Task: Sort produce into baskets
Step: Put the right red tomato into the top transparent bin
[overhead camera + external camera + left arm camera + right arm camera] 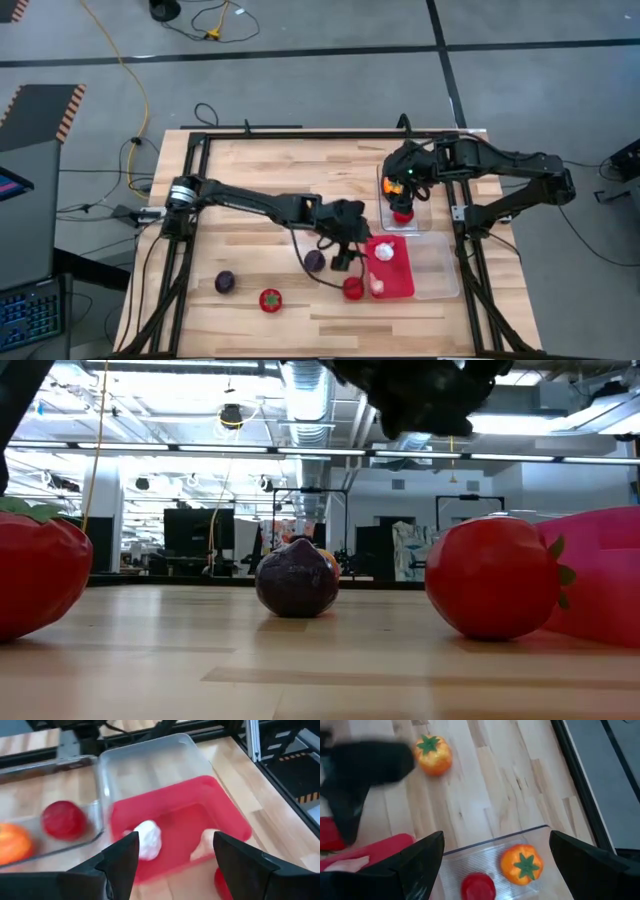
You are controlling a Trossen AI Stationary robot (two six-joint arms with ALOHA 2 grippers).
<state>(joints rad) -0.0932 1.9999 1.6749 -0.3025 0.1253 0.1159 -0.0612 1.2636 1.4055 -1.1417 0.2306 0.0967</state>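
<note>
The red basket [400,280] holds two white garlic bulbs [148,839] [206,844]. My left gripper [175,865] is open and empty high above the basket's left edge [350,255]. My right gripper [495,870] is open and empty over a clear basket [418,222], which holds an orange piece [521,864] and a red piece [477,887]. Another orange piece [434,754] lies on the table. Two red pieces [270,299] [352,289] and two purple balls [225,282] [315,260] rest on the table.
A second clear basket [438,268] stands right of the red one. A black metal frame [190,170] runs around the table. The table's far left part is bare wood [260,165]. Cables lie on the floor beyond the far edge.
</note>
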